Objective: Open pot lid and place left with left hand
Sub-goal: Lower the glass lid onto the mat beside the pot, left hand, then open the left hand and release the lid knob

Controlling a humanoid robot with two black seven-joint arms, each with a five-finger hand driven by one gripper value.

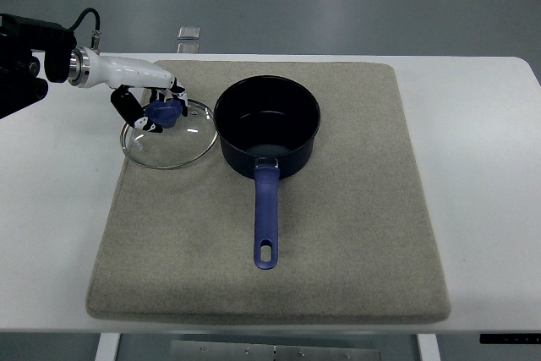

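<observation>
Left of the open dark-blue pot (267, 127), the left hand's (150, 106) fingers curl around the round glass lid's (169, 138) blue knob.

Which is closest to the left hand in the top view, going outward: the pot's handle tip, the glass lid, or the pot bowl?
From the left hand:
1. Glass lid, right under the fingers on the mat's left edge; its blue knob is in the grasp.
2. Pot bowl, just right of the lid.
3. Handle tip, farthest, toward the mat's front.
</observation>
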